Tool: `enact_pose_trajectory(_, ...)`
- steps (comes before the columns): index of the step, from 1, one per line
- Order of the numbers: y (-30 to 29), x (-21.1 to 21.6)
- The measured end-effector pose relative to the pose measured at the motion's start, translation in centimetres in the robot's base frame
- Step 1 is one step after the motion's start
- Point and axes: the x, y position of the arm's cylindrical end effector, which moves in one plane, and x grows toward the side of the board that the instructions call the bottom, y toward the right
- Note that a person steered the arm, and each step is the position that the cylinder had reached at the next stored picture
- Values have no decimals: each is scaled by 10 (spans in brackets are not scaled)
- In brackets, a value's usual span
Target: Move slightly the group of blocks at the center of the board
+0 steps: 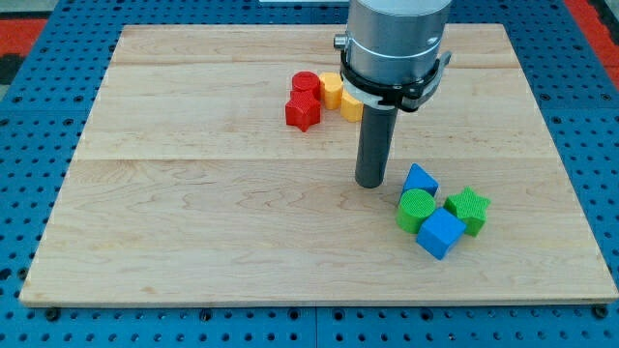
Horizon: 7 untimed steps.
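My tip (pixel 368 184) rests on the wooden board (pixel 193 232), right of its middle. Just above and left of it sits a cluster: a red cylinder (pixel 307 81), a red star-like block (pixel 303 111), a yellow heart-shaped block (pixel 331 90) and a second yellow block (pixel 350 106) partly hidden behind the rod. Right of and below the tip lies another cluster: a blue triangle (pixel 420 180), a green cylinder (pixel 417 209), a blue cube (pixel 440 233) and a green star (pixel 469 209). The tip is apart from both clusters, closer to the blue triangle.
The arm's grey body (pixel 397 43) hangs over the top middle of the board and hides part of it. A blue perforated table (pixel 29 193) surrounds the board on all sides.
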Motion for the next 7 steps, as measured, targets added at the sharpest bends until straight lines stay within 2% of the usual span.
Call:
enact_pose_trajectory(3,-1,0)
enact_pose_trajectory(6,-18,-61)
enact_pose_trajectory(7,38,-70)
